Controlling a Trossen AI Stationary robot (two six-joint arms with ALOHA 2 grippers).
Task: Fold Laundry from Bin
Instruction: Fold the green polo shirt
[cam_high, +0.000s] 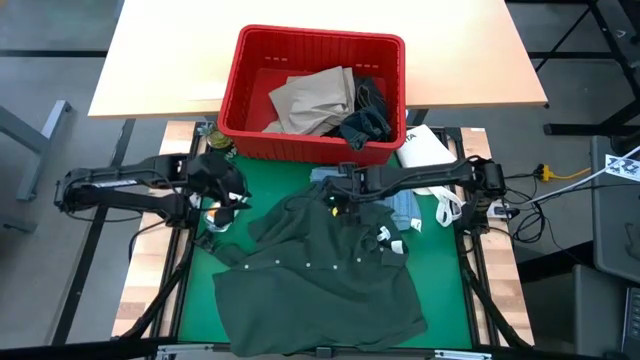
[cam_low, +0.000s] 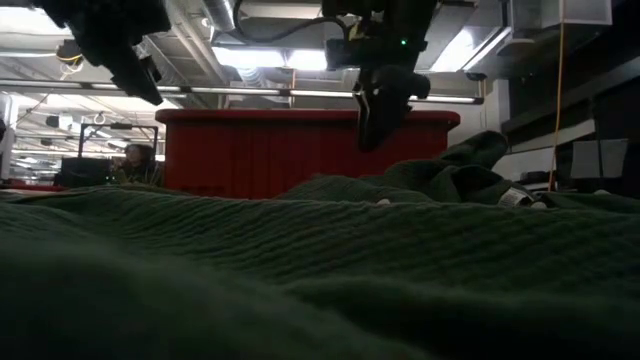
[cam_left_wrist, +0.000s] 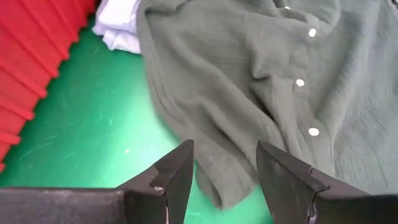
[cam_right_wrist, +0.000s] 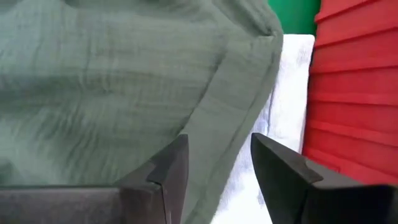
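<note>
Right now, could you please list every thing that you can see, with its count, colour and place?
Dark green shirt: one, spread on the green mat, white buttons showing.
Light blue garment: one, partly under the shirt, near the bin.
Tan trousers: one, inside the bin.
Dark blue jeans: one, inside the bin, beside the trousers.
Bin: one, red, at the mat's far edge.
White packet: one, right of the bin.
Green mat: one, under the shirt.
Left gripper: open, above the shirt's left edge.
Right gripper: open, above the shirt's far edge.
</note>
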